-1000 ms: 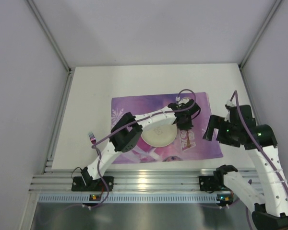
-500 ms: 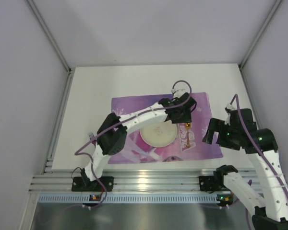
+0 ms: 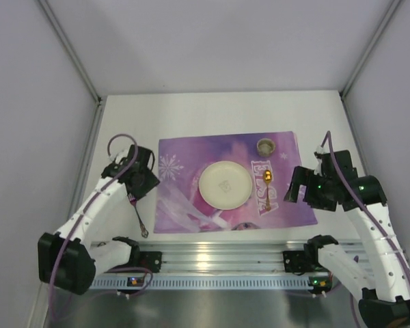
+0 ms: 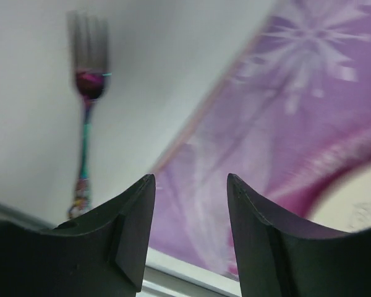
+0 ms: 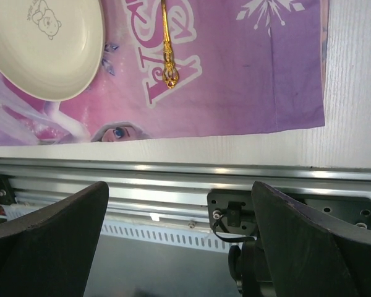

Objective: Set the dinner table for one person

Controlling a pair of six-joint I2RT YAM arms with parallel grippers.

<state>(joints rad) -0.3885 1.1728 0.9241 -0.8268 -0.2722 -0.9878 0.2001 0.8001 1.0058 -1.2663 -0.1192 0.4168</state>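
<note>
While the left arm bends over the left part of the dinner table (image 3: pixel 191 116), the left gripper (image 4: pixel 190 185) hangs above the white surface. Its two dark fingers are spread apart and nothing is between them. A fork (image 3: pixel 138 215) lies flat on the bare tabletop, just beside the left edge of the purple placemat (image 3: pixel 184 178). It is close to this gripper but, in the left wrist view, apart from both fingers. In that view the fork is blurred, and its prongs point away from the camera.

The dinner table itself is the big white rectangle that fills the middle of the top view, and the placemat lies on its near half. A round cream plate (image 3: pixel 225 184) sits near the middle of the placemat. To the right of the plate, a golden spoon (image 3: pixel 268 190) lies on the printed letters, and it does not touch the plate. A small cup (image 3: pixel 265 146) stands farther back, near the far right corner of the placemat.

At the right, the right gripper (image 5: pixel 180 185) hovers over the near right corner of the placemat and the metal rail (image 3: pixel 212 256). Its fingers are opened very wide and they hold nothing.
</note>
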